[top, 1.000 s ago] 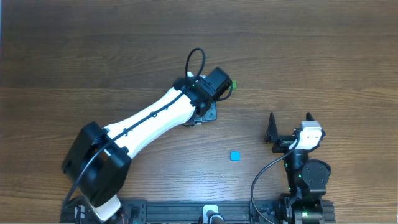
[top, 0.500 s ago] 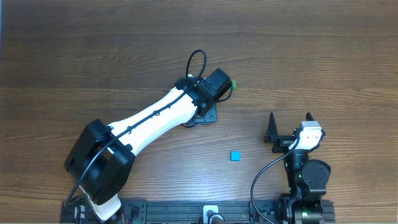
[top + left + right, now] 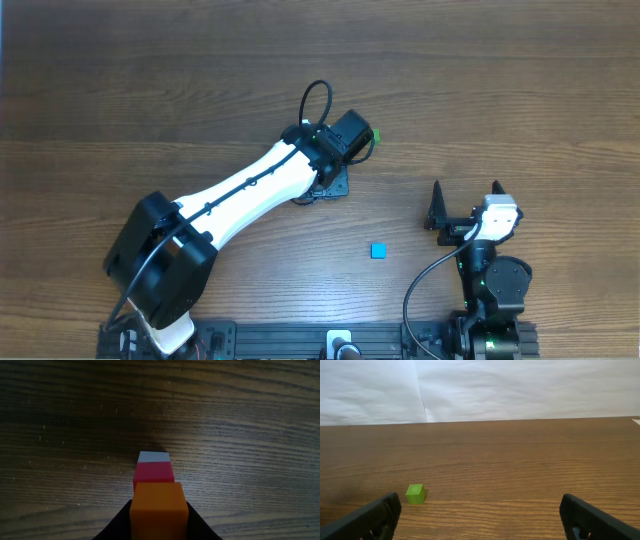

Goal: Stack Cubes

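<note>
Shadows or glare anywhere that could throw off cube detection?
Left wrist view: a shadow darkens the table near the red cube; the orange cube is evenly lit. Top view: even light, no glare on the blue cube. Right wrist view: even light, no glare, faint shadow by the green cube.

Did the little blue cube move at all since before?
No. The blue cube sits at the same spot on the wooden table, just as far from the right arm's pincer as before.
</note>
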Action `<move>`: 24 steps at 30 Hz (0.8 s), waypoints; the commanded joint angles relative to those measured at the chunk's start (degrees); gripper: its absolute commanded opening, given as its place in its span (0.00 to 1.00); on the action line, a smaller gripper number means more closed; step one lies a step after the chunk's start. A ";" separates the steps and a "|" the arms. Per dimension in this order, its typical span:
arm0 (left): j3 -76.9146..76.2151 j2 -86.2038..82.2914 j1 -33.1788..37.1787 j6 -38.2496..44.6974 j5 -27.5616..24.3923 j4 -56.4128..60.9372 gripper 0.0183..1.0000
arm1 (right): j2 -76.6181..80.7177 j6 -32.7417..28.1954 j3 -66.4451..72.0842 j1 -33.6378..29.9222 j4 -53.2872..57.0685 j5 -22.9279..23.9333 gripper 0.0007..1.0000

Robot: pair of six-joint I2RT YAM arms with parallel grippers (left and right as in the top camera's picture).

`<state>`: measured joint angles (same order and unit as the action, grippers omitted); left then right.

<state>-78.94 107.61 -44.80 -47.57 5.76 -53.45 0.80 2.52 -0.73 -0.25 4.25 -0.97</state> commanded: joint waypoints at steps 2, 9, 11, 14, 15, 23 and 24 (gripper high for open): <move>-0.79 0.96 0.90 0.83 -0.37 -0.15 0.02 | -0.42 -0.46 0.44 -0.31 -0.09 0.17 0.99; -0.79 1.03 0.87 0.83 -0.37 -0.17 0.02 | -0.42 -0.48 0.44 -0.31 -0.09 0.17 0.99; -0.79 1.09 0.87 0.83 -0.39 -0.17 0.02 | -0.42 -0.46 0.44 -0.31 -0.09 0.17 0.99; -0.79 1.46 0.87 0.83 -0.44 -0.17 0.02 | -0.42 -0.46 0.44 -0.31 -0.09 0.17 0.99; -0.79 1.70 0.87 0.85 -0.63 -0.17 0.02 | -0.42 -0.46 0.44 -0.31 -0.09 0.17 0.99; -0.79 2.34 0.87 0.83 -0.85 0.02 0.03 | -0.42 -0.46 0.44 -0.31 -0.09 0.17 0.99; -0.79 2.34 0.87 0.83 -0.85 0.04 0.03 | -0.42 -0.48 0.44 -0.31 -0.09 0.17 0.99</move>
<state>-78.98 108.66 -44.21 -47.57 5.74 -53.52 0.80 2.52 -0.73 -0.25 4.25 -0.97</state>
